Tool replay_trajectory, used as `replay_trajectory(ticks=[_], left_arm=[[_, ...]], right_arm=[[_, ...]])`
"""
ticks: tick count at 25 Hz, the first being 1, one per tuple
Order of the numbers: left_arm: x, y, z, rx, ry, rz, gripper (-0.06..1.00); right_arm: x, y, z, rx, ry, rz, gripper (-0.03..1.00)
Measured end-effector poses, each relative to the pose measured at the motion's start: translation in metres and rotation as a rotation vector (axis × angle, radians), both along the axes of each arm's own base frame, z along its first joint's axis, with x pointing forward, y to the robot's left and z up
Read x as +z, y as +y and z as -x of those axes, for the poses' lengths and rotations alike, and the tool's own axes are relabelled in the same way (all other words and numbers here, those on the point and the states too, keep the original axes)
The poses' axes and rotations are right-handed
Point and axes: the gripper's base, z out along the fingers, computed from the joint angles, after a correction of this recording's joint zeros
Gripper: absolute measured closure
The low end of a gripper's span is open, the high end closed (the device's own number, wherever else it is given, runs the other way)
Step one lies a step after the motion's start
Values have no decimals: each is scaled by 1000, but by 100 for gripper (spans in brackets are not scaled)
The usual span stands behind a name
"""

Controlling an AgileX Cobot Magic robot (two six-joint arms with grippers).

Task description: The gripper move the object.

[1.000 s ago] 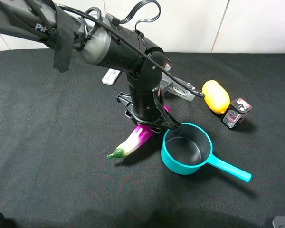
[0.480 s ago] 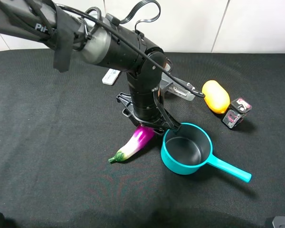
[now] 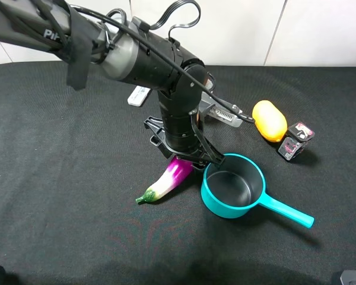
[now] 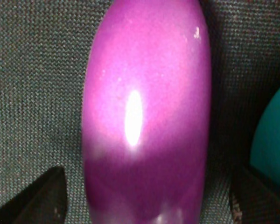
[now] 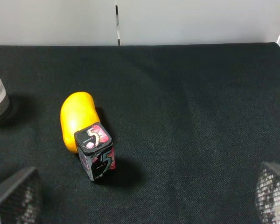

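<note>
The eggplant (image 3: 166, 181) lies flat on the black surface (image 3: 59, 178). Its green stem tip points to the left front and its purple end sits under my left gripper (image 3: 190, 157). My left wrist view is filled by that glossy purple end. My 2 fingers (image 4: 46, 198) stand apart on either side of it, with a strip of cloth showing between each one and the skin, so I grip nothing. Just right of the eggplant the teal pan (image 3: 212, 199) sits upright, its handle pointing right and toward the front. Farther right and back lies a yellow oval object (image 3: 269, 120), with a small box (image 3: 295, 140) just beside it. My right gripper (image 5: 142, 196) hangs above the surface with its 2 fingers spread wide and empty.
</note>
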Motion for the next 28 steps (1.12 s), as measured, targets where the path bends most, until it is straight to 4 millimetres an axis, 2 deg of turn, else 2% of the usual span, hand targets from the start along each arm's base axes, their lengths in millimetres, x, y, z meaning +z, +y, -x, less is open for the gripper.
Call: replay_trajectory(ticks=[5, 19, 28], left_arm=[[6, 1, 1, 6, 3, -2, 17], [43, 8, 6, 19, -5, 15, 17], [71, 12, 10, 8, -33, 51, 7]], right_arm=[[0, 0, 0, 0, 0, -1, 27], [0, 0, 0, 0, 0, -1, 27], [0, 0, 0, 0, 0, -1, 27]])
